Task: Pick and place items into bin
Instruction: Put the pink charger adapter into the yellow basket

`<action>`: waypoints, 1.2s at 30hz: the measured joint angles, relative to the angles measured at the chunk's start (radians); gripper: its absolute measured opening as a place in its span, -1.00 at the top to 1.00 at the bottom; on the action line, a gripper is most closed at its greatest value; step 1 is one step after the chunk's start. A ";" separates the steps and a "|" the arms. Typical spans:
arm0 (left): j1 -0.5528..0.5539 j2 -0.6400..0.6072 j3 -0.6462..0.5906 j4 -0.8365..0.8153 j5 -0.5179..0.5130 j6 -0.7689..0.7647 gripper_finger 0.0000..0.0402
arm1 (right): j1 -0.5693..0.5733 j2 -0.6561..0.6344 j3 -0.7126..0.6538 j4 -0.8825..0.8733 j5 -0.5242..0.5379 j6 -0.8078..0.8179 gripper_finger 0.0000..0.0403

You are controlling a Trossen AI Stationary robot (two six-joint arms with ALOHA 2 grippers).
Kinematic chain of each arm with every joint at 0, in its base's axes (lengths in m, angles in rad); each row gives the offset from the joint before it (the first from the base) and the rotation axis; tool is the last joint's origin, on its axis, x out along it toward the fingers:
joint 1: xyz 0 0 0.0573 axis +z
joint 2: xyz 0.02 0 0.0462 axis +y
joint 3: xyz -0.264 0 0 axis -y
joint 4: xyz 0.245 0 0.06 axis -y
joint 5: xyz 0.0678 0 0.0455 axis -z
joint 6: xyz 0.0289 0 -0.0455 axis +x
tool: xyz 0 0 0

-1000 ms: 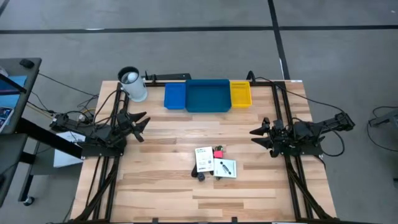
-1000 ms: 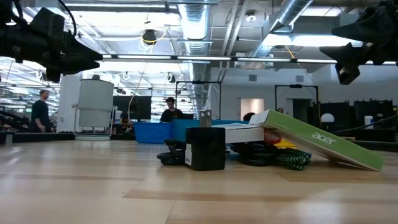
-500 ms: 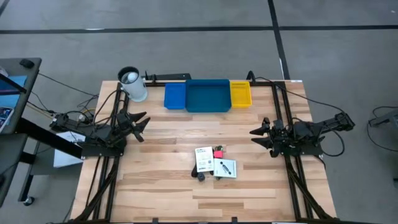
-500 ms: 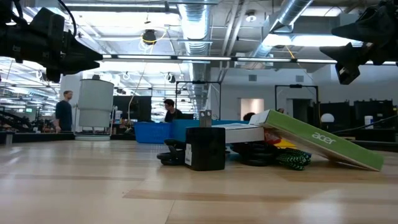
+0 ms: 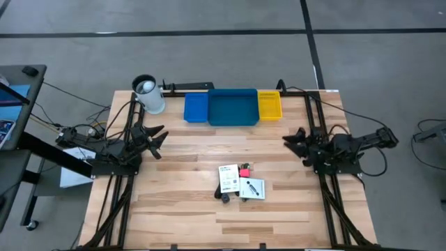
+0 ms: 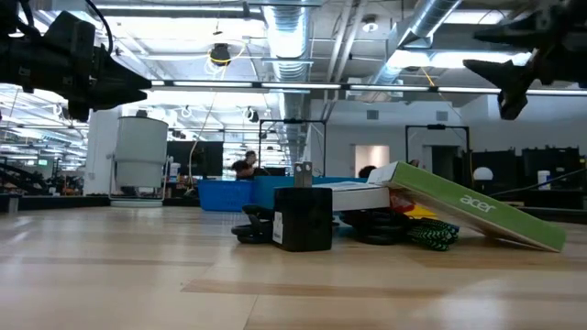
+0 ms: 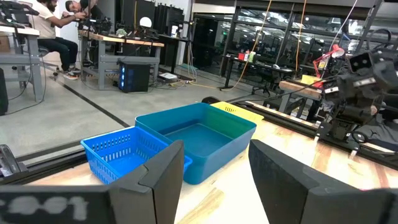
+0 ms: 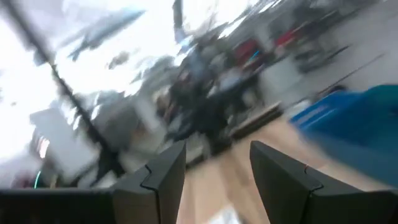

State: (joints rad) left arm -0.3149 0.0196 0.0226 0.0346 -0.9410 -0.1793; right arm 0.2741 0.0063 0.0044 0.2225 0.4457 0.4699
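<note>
From above, the right gripper [image 5: 291,139] has swung toward the far side of the surface [image 5: 181,209] since a moment ago, its fingers spread and empty; the left gripper [image 5: 157,139] hangs unchanged at the left edge, fingers spread, holding nothing. This looks like the start of the first reach, with nothing yet in the bin [image 5: 232,108], a wide blue tray with a small blue tray [image 5: 196,109] on its left and a yellow tray [image 5: 270,105] on its right along the far edge. The items sit clustered near the middle: white packets [image 5: 228,178], a red block [image 5: 244,172] and a black piece [image 5: 225,198]. A white cup [image 5: 149,95] stands left of the trays, clear of any path.

At table height, a black block [image 6: 302,218] stands in front of the pile, with a tilted green box [image 6: 463,206] and a green cable [image 6: 431,236] beside it. The overlap may make single picks awkward.

The left wrist view looks past its parted fingers [image 7: 161,177] at the empty blue trays.

The right wrist view is smeared by motion; its fingers [image 8: 163,173] stand apart.
</note>
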 joint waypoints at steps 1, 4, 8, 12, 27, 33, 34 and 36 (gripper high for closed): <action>0.000 0.000 0.000 0.000 0.000 0.000 0.15 | -0.009 0.000 0.001 0.032 0.013 -0.006 0.13; 0.000 0.000 0.000 0.000 0.000 0.000 0.15 | -0.033 0.002 0.034 0.045 0.016 -0.124 0.13; 0.000 0.000 0.000 0.000 0.000 0.000 0.15 | -0.050 0.042 0.141 0.044 0.001 -0.338 0.15; 0.000 0.000 0.000 0.000 0.000 0.000 0.15 | -0.040 0.153 0.310 -0.058 0.004 -0.508 0.17; 0.000 0.000 0.000 0.000 0.000 0.000 0.15 | -0.017 0.733 0.814 -0.854 -0.010 -0.341 0.23; 0.000 0.000 0.000 0.000 0.000 0.000 0.15 | 0.013 0.835 0.821 -0.858 -0.122 -0.235 0.28; 0.000 0.000 0.000 0.000 0.000 0.000 0.15 | 0.014 0.850 0.821 -0.859 -0.153 -0.221 0.29; 0.000 0.000 0.000 0.000 0.000 0.000 0.15 | 0.014 0.885 0.821 -0.860 -0.218 -0.196 0.30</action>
State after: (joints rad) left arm -0.3146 0.0194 0.0225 0.0349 -0.9412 -0.1792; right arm 0.2878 0.8915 0.8257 -0.6376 0.2272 0.2742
